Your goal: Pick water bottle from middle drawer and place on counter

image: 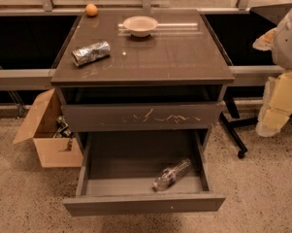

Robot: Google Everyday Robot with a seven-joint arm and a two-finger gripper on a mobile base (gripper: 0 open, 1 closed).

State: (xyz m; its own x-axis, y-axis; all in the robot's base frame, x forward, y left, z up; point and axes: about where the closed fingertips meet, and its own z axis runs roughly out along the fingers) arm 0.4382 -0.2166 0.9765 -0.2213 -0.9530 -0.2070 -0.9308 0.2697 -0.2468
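Observation:
The water bottle [172, 174], clear with a white cap and a dark label band, lies on its side in the front right of the open middle drawer [144, 204]. The drawer is pulled far out, and its plain front panel bears one tiny pale dot. The counter [150, 57] is the glossy dark brown top of the cabinet above it. My gripper [275, 113], pale yellow under the white arm, hangs at the right edge of the view. It is to the right of the cabinet, above floor level, well apart from the bottle and holding nothing that I can see.
On the counter lie a crumpled silvery foil packet [90, 53] at the left, a white bowl [140, 25] at the back and an orange ball [91, 9] at the back left corner. The scratched drawer front [140, 115] sits above the open drawer. A cardboard box [51, 135] stands on the left floor, and a black wheeled leg [235, 140] on the right.

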